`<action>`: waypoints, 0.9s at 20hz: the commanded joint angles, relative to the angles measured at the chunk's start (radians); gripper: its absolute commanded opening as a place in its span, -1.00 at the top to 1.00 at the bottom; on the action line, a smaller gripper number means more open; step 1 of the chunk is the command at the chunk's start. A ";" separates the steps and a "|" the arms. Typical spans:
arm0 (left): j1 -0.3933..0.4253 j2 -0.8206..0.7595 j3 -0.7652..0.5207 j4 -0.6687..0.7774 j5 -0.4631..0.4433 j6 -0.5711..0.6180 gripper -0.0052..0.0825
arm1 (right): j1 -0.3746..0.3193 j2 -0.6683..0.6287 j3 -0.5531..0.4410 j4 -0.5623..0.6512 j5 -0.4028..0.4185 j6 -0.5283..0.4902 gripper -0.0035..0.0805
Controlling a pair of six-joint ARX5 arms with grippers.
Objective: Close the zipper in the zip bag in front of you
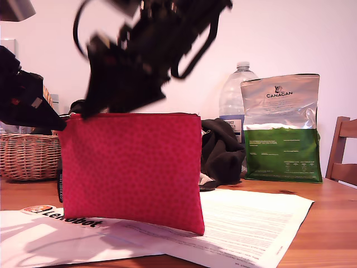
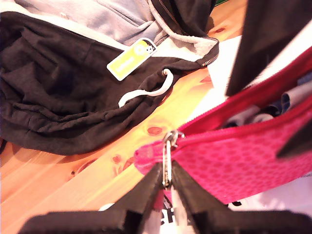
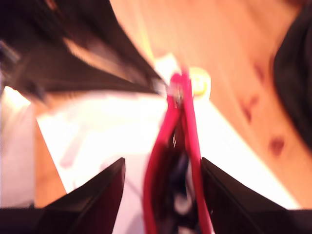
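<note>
Wooden table: first wrist view shows zipper pinched.

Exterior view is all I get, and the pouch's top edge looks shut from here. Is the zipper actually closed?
Observer: No. The first wrist view shows the zipper gaping, with pale items visible inside the zip bag.
Operator: Is anything holding the pull?
Observer: Yes, the first claw is shut on the silver pull tab at the bag's end.
Operator: And the blurred arm above?
Observer: Its second claw is open, jaws either side of the bag's top edge, not touching it.
</note>
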 commanded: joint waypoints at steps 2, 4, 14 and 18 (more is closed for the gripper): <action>-0.003 -0.010 0.022 0.017 0.007 -0.010 0.94 | -0.006 0.011 0.002 0.014 0.045 -0.019 -0.13; -0.003 -0.010 0.022 0.013 0.007 -0.010 0.94 | -0.016 0.011 0.004 0.019 0.069 -0.029 -0.13; -0.003 -0.010 0.022 0.019 0.015 -0.010 0.94 | -0.024 0.011 0.007 -0.031 0.067 -0.024 0.94; -0.003 -0.010 0.029 0.024 0.014 -0.006 0.94 | -0.024 0.011 0.007 -0.037 0.069 -0.022 0.94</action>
